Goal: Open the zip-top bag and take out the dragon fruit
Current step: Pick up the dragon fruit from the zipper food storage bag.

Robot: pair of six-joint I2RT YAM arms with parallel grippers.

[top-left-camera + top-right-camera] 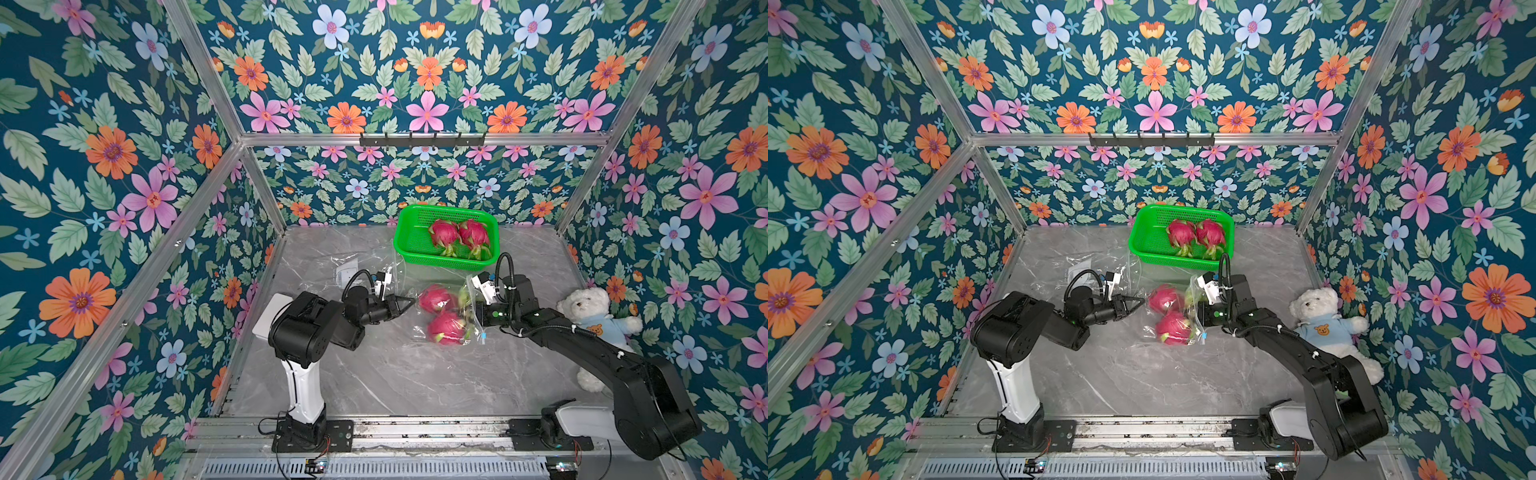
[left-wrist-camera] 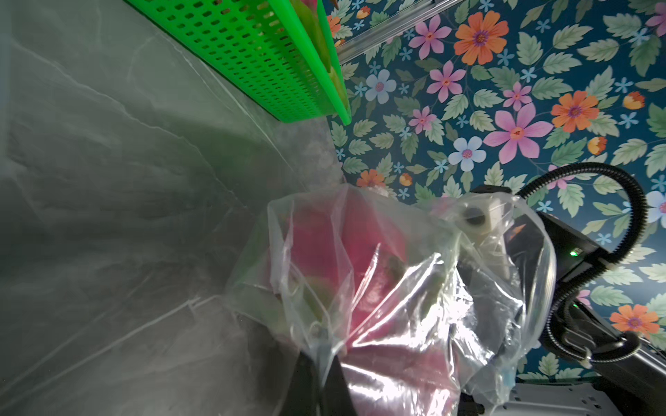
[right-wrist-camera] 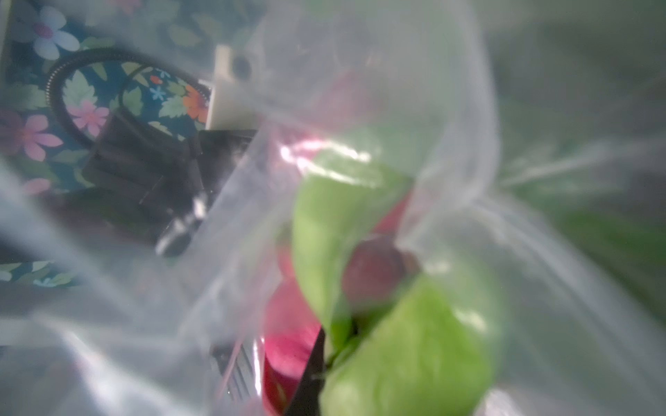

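Observation:
The clear zip-top bag [image 1: 420,332] lies mid-table with two magenta dragon fruit [image 1: 435,298] [image 1: 446,328] inside. My left gripper [image 1: 409,301] is shut on the film at the bag's left end; in the left wrist view its dark fingers [image 2: 306,378] pinch the plastic [image 2: 396,288]. My right gripper [image 1: 471,311] sits at the bag's right end, by the zip edge and blue slider [image 1: 482,334], shut on a dragon fruit's green scales. The right wrist view is blurred by plastic and shows one dark finger [image 3: 310,374] beside a green scale. Two more dragon fruit [image 1: 444,235] [image 1: 473,235] lie in the basket.
The green basket [image 1: 405,245] stands at the back, just behind the bag. An empty clear bag [image 1: 347,266] lies behind the left arm. A white teddy bear [image 1: 598,316] sits against the right wall, and a white block [image 1: 272,320] is at the left wall.

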